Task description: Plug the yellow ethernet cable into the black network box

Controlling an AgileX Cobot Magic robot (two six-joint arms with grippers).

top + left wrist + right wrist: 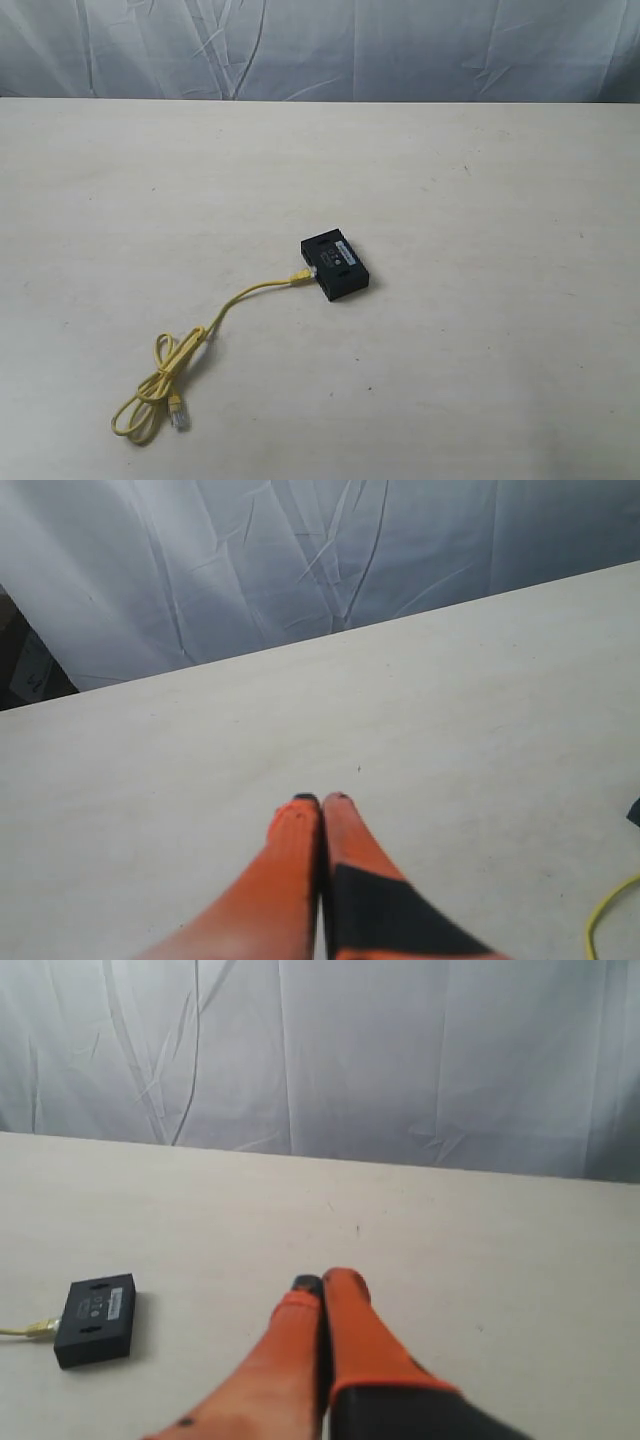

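Observation:
The black network box [336,267] lies flat near the middle of the table [480,200]. One plug of the yellow ethernet cable [245,295] sits at its left side port. The cable runs down-left into loose loops [160,385], and its other clear plug [179,415] lies free. In the right wrist view the box [95,1318] and the plugged cable end [35,1330] lie well off from my right gripper [323,1282], which is shut and empty. My left gripper [321,800] is shut and empty, with a bit of cable [605,915] at the frame edge. Neither arm appears in the exterior view.
A wrinkled pale cloth backdrop [320,45] hangs behind the table's far edge. The tabletop is a plain off-white surface with small specks.

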